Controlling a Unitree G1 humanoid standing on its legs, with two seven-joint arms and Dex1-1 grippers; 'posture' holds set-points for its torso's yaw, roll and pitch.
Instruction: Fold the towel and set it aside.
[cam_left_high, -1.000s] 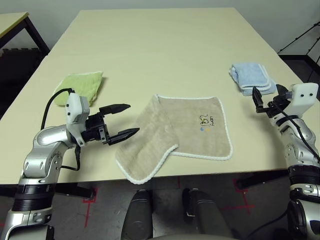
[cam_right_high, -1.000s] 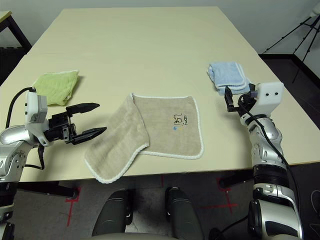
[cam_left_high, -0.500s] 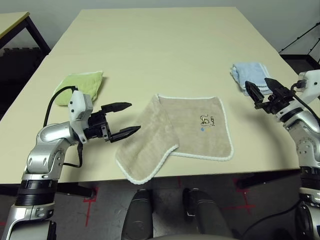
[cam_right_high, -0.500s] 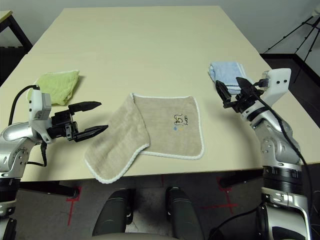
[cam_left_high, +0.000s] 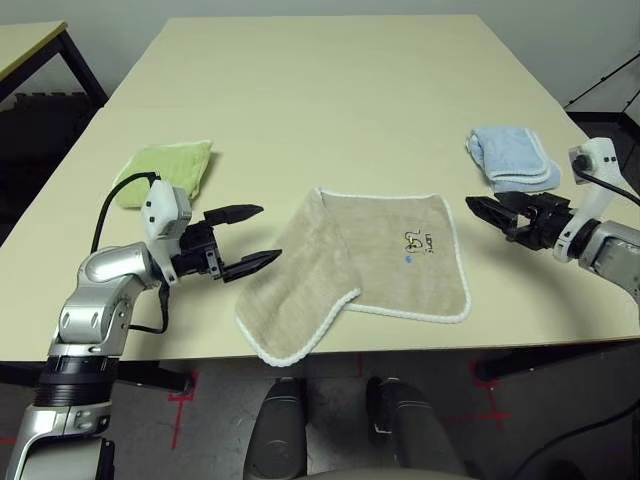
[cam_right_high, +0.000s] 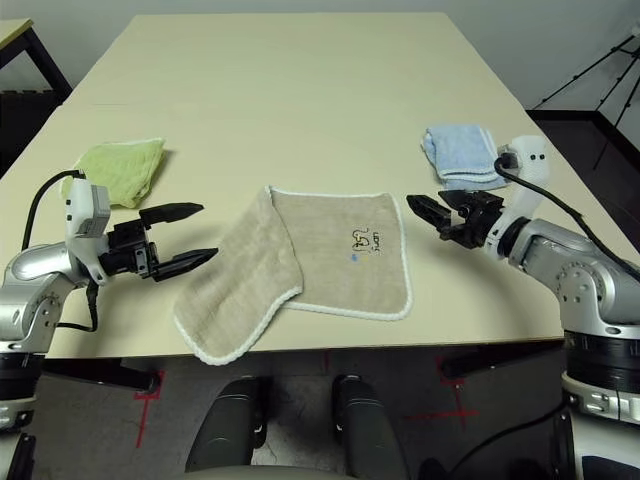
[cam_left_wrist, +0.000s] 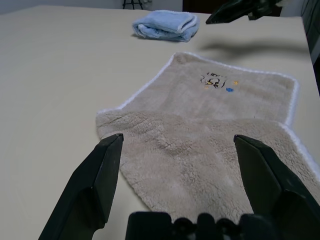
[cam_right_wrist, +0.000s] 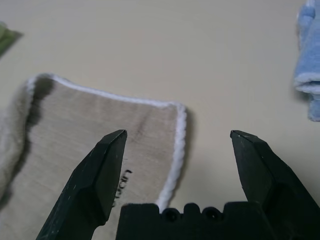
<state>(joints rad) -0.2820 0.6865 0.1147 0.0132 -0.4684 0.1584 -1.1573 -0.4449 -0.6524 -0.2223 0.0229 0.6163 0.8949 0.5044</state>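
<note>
Beige towel (cam_left_high: 370, 265) lies mid-desk (cam_left_high: 300, 90), left flap already folded over. Left end effector (cam_left_high: 243, 239) and right end effector (cam_right_high: 425, 212) flank it, jaws apart, holding nothing; looks staged for corner pinches.

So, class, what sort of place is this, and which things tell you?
Probably a robotics lab or test room: a bare table with the towel laid out, red tape marks on the floor, and a tripod by the wall.
</note>
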